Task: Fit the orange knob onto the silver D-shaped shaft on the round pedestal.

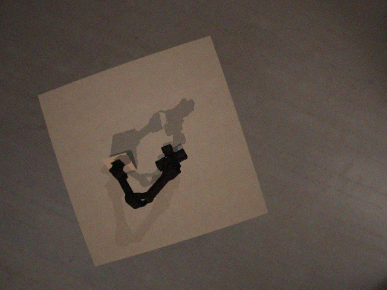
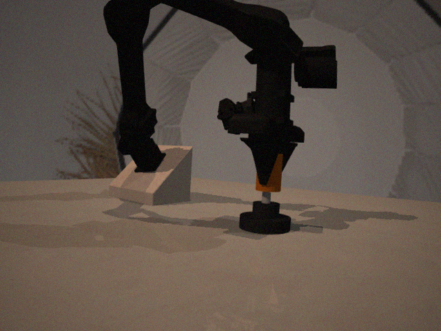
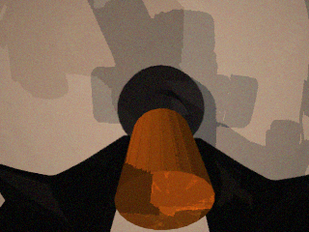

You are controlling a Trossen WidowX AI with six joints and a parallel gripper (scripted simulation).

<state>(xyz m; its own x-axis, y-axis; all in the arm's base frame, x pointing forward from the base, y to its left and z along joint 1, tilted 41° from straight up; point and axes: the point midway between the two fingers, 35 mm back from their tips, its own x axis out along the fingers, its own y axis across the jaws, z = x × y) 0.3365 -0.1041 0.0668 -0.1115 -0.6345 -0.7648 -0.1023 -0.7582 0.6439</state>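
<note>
My gripper [image 2: 269, 181] [image 3: 161, 143] points down and is shut on the orange knob [image 2: 275, 180] [image 3: 161, 155], a tapered piece held upright between its fingers. The silver shaft [image 2: 266, 198] shows as a short length between the knob's lower edge and the black round pedestal [image 2: 264, 223] [image 3: 161, 79]. The knob stands directly over the shaft, above the pedestal's narrower upper step. The shaft's top is hidden, so whether it is inside the hole cannot be told. The hole and both flat sides are hidden. In the top view the arm hides the knob.
The arm's base sits on a pale sloped block [image 1: 107, 162] [image 2: 174, 181], left of the pedestal in the exterior view. The pale square table top [image 1: 203, 78] [image 2: 178, 285] carries broad arm shadows.
</note>
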